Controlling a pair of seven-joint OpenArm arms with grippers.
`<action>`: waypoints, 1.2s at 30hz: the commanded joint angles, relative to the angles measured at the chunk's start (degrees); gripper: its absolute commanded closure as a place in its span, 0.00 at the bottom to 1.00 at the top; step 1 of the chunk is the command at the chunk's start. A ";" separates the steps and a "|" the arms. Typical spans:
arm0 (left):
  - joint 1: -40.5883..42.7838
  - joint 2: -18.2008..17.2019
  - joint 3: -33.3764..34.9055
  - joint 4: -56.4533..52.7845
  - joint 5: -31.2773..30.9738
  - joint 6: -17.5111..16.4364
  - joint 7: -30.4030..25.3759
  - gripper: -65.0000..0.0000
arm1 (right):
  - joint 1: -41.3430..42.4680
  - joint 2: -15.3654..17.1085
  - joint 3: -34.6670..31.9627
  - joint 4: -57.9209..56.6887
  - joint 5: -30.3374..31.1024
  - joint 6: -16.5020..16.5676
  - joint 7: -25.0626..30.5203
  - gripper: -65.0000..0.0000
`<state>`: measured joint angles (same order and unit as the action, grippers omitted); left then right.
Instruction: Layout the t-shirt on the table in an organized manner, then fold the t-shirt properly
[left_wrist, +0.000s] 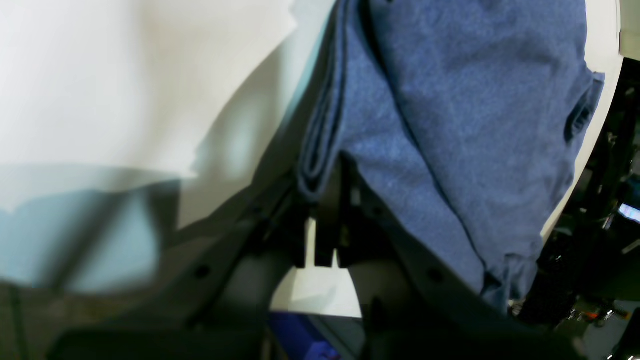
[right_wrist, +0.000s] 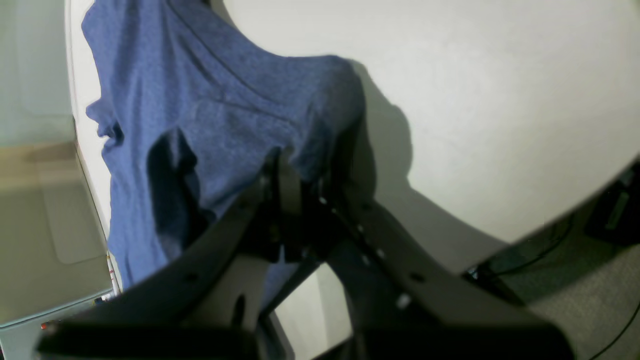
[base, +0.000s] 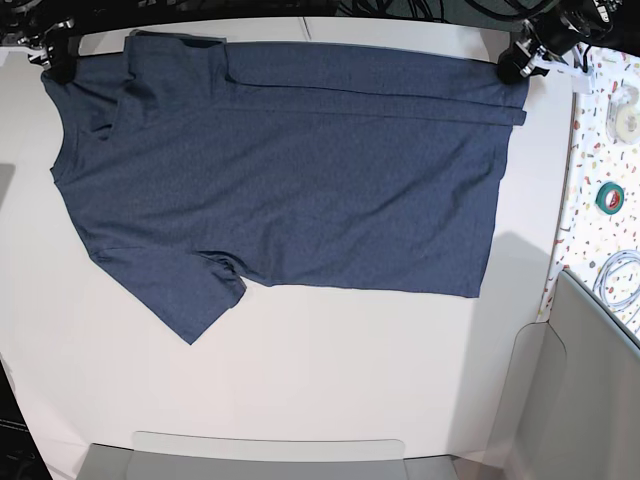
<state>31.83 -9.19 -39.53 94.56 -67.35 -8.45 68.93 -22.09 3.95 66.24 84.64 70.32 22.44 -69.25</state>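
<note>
My navy heathered t-shirt lies partly on the white table, far long edge folded inward and held up by both grippers, plain side up.

Base view: mounted overhead, facing straight down, wide enough to take in nearly the whole tabletop. Left wrist view: mounted on the arm behind its jaws, looking along them at close range, cloth filling the upper right. Right wrist view: likewise, cloth at upper left. All three share the t-shirt and tabletop.
</note>
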 joint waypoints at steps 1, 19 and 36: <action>1.18 -0.35 -0.69 0.60 1.11 0.49 -0.13 1.00 | -0.46 1.29 0.44 1.12 0.93 -0.15 1.61 1.00; 5.92 2.55 -0.87 4.64 1.11 0.49 -0.13 1.00 | -1.96 3.92 0.53 1.12 0.93 -0.24 1.52 1.00; 6.28 2.55 -0.87 4.73 1.11 0.58 -0.40 0.83 | -2.05 4.01 0.36 1.12 0.93 -0.24 1.52 1.00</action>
<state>37.30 -5.96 -39.81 98.67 -67.20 -8.21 68.95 -23.53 6.76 66.08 84.64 70.26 22.31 -69.08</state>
